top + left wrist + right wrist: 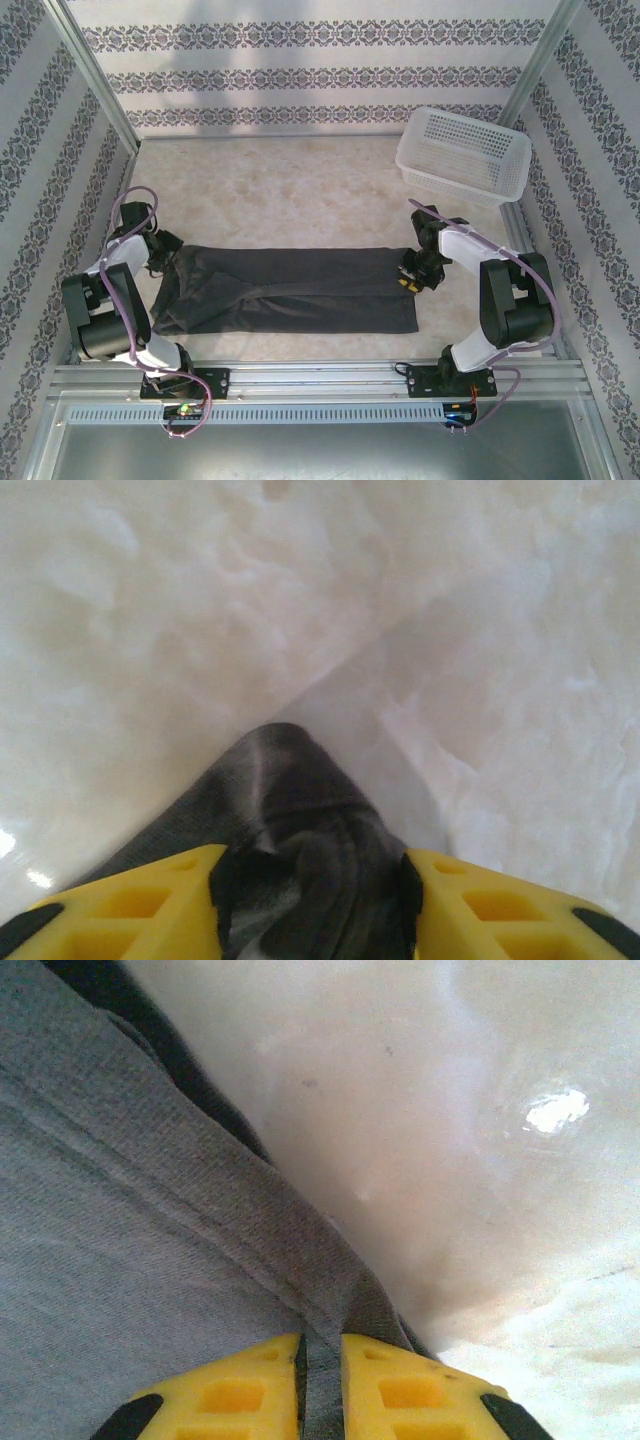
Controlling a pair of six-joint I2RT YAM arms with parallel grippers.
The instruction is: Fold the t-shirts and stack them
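Tabletop (pixel 300 190) t-shirt (pixel 300 290) spans left claw (pixel 315 880) to right claw (pixel 320 1360), left claw still closing.

We note free tabletop (pixel 300 190) along the far edge; the white basket (pixel 452 178) blocks the far right corner, and the t-shirt (pixel 300 290) lies in the near half.

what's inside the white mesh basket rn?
Just its own perforated floor shows inside the white mesh basket; the dark t-shirt lies out on the table. The near wall's mesh partly screens the floor strip behind it, so that bit can't be checked.
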